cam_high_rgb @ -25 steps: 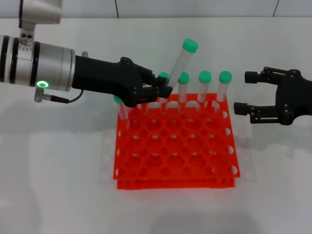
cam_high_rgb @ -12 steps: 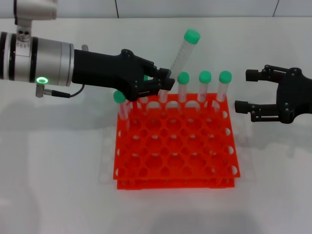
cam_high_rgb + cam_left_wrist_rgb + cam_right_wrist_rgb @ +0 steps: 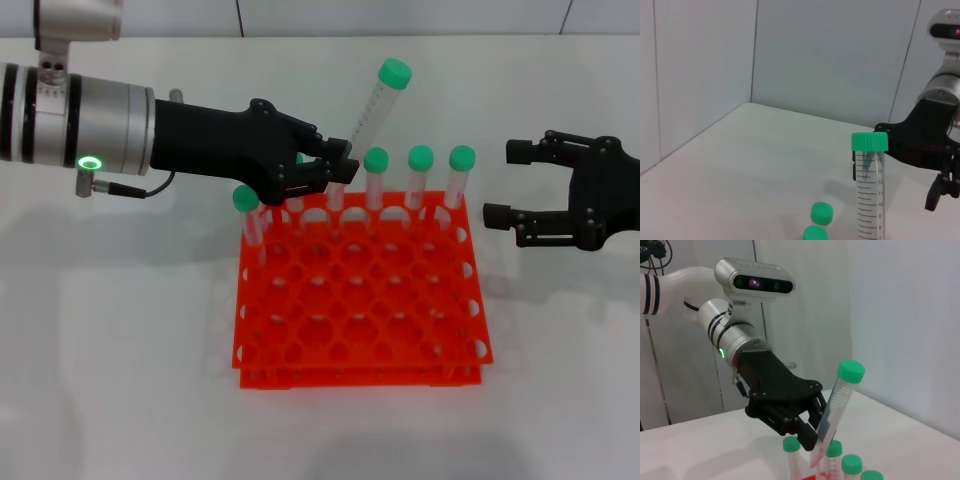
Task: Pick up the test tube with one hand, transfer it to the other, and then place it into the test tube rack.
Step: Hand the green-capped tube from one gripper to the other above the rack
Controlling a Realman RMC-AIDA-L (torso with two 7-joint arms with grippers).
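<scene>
Test tube (image 3: 377,105) tilting, lower end clamped in my left claw (image 3: 335,175), green cap leaning up toward right, above rack's back row. Counting five more green-capped tubes (image 3: 419,180) standing in test tube rack (image 3: 360,305); others possibly hiding behind claw. Right claw (image 3: 510,185) hovering beside rack, fingers spread apart, holding nothing. One rack sitting on white worktop (image 3: 120,380).

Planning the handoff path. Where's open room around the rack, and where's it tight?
Free: the table left of and in front of the rack, and the gap between the rack and the open right gripper. The rack's front rows of holes are empty. Crowded: the back row, where capped tubes stand and the left gripper holds the tilted tube.
</scene>
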